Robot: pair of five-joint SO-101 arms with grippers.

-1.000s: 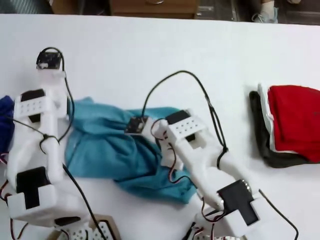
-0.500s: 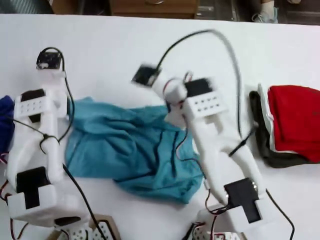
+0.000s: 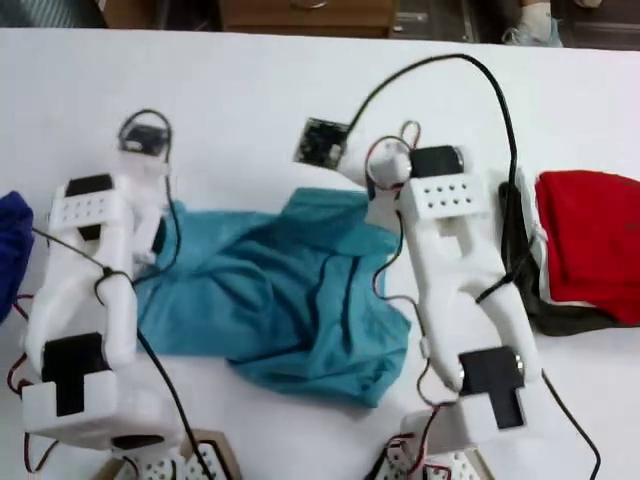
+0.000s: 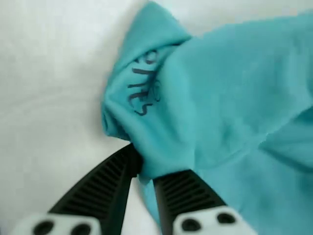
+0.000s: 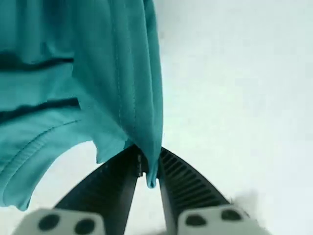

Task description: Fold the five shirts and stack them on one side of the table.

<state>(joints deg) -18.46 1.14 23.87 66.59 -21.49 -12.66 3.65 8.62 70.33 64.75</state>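
— Standing here, what do you make of it? The table (image 3: pixel 250 90) is mostly taken up by that teal shirt (image 3: pixel 270 300), isn't it?

— Yes. It lies across the middle, between the two arms, and it's spread wider than it was a second ago. The right arm (image 3: pixel 455 260) has swung from over the shirt's middle out toward the far side and the right, dragging one edge along. The left arm (image 3: pixel 85 290) has shifted a little the same way.

— So they're spreading it out?

— That's my reading: flattening it before the first fold. It isn't flat yet, since ridges run through the middle and the near edge is rumpled.

— And the pile on the right?

— A red shirt (image 3: pixel 590 240) is folded on top of a white shirt and a dark shirt (image 3: pixel 525 290), well apart from the teal one and unmoved. At the table's left edge a bit of blue shirt (image 3: pixel 12 235) shows, and I can't tell how it lies.

— Are the grippers holding on?

— Both are. The left gripper (image 4: pixel 144 166) has its jaws nearly closed, with a bunched corner of teal cloth pinched between them, near some dark lettering. The right gripper (image 5: pixel 146 169) is clamped just as tight on a stitched hem.

— Then the job's partway?

— Three stacked and one in hand, I'd judge. Folding of this one hasn't started.
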